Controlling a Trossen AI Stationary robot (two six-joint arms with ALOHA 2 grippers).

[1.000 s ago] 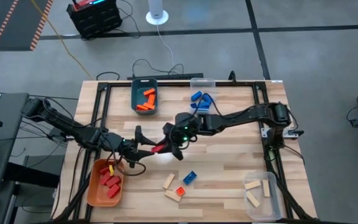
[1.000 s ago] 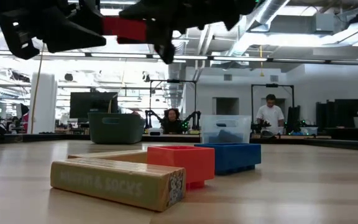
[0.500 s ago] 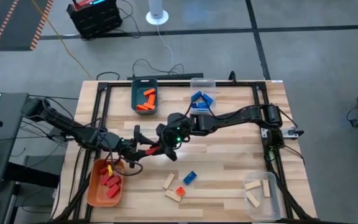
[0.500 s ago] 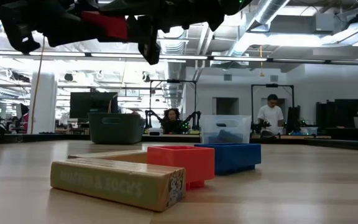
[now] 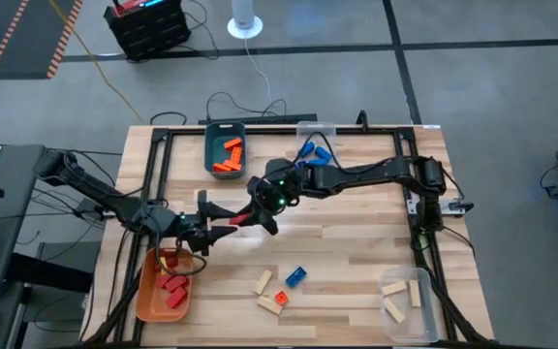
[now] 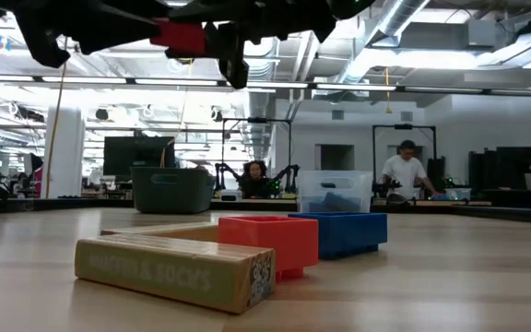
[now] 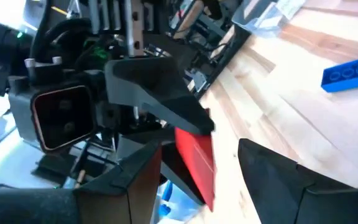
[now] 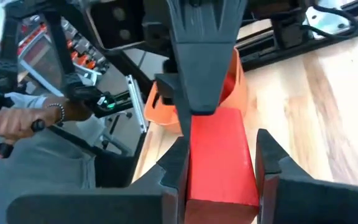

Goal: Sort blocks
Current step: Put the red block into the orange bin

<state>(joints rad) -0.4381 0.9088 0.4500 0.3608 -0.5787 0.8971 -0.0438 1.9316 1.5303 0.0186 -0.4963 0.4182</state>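
Mid-air above the surface point(image 5: 356, 252), the right claw point(image 5: 250, 215) grips a red block point(image 8: 219, 155) between its fingers. The left claw point(image 5: 223, 225), fingers spread open, faces it just beside the block. Loose blocks point(image 5: 281, 287) lie on the surface near the front edge.

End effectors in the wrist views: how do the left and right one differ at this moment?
The right end effector is shut on the red block; the left end effector is open, fingers spread either side of that block. The right arm reaches from the table's right, the left from its left. Both meet above the table.
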